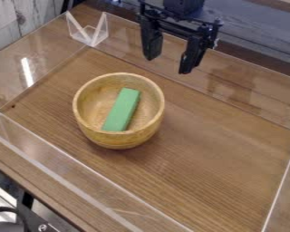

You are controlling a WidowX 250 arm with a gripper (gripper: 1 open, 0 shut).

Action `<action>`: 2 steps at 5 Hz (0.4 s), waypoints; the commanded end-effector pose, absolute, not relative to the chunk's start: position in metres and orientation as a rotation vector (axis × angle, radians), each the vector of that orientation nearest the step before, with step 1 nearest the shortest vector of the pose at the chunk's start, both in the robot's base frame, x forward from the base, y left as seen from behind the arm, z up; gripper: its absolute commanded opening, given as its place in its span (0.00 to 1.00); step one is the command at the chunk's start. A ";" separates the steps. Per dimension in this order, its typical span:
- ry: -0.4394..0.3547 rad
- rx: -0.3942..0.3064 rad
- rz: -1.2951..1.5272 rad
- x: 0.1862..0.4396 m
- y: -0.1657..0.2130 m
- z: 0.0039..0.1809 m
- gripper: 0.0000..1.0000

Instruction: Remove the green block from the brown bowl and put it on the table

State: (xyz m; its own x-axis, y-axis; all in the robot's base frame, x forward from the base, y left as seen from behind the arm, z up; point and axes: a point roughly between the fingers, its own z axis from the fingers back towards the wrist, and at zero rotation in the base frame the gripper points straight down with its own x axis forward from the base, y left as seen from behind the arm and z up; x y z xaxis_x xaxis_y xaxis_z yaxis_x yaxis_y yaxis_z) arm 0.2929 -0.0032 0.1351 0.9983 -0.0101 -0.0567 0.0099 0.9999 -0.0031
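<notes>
A bright green block [123,109] lies flat inside the round light-brown wooden bowl [90,127], which rests on the dark wood-grain table [220,154] left of centre. My black gripper [169,56] hangs above the table's far side, up and to the right of the bowl. Its two fingers point down and stand wide apart, open, with nothing between them. It touches neither the bowl nor the block.
Clear acrylic walls [62,172] run along the table's edges, with a folded clear corner piece [87,30] at the back left. Bare tabletop stretches to the right of the bowl and in front of it.
</notes>
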 end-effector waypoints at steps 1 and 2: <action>0.082 -0.001 0.005 0.288 0.002 0.135 1.00; 0.103 0.000 0.023 0.283 0.009 0.135 1.00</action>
State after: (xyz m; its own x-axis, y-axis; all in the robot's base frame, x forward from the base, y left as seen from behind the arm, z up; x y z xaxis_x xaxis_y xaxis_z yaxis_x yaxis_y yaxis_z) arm 0.2812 0.0073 0.1233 0.9894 0.0217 -0.1437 -0.0225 0.9997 -0.0038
